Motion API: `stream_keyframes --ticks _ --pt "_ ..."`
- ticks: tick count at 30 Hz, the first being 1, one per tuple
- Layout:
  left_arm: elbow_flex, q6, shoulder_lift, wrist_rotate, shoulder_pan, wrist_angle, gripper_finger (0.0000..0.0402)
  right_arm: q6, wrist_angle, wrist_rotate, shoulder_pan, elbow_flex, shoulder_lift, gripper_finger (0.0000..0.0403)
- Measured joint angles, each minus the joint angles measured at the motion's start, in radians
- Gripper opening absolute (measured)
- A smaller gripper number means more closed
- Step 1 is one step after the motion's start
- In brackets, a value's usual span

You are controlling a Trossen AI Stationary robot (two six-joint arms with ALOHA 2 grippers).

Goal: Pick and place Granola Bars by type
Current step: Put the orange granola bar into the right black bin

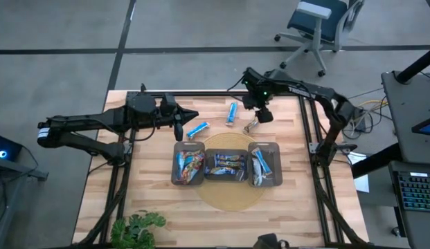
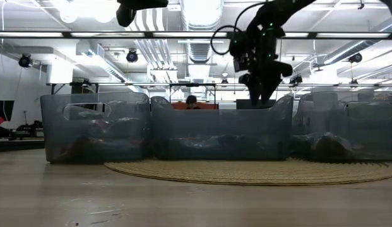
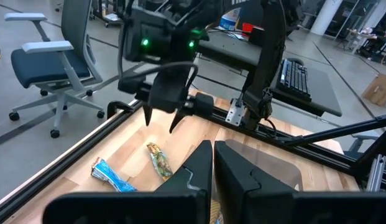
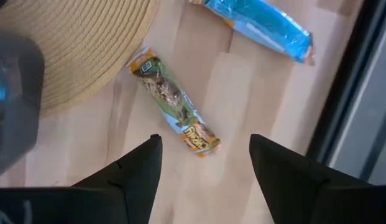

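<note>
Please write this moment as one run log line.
right gripper: open, above green bar | left gripper: shut, waiting | trays: partly filled

No legible text; print on green-brown granola bar (image 4: 174,102) wrapper possibly lettering, too blurred.

3 trays (image 2: 221,129) on woven mat (image 2: 246,171)
</note>
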Motion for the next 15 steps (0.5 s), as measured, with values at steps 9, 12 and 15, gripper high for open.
stream_keyframes --ticks 9,12,15 --pt "0.000 -0.001 0.000 0.000 0.000 0.000 0.0000 0.451 0.005 0.004 0.000 0.000 0.069 0.0231" --pt "0.000 -0.001 0.000 0.000 0.000 0.000 0.0000 0.790 -0.004 0.004 0.003 0.000 0.089 0.0231" --pt "0.000 -0.001 0.000 0.000 0.000 0.000 0.0000 1.083 -0.005 0.004 0.003 -0.004 0.103 0.0231"
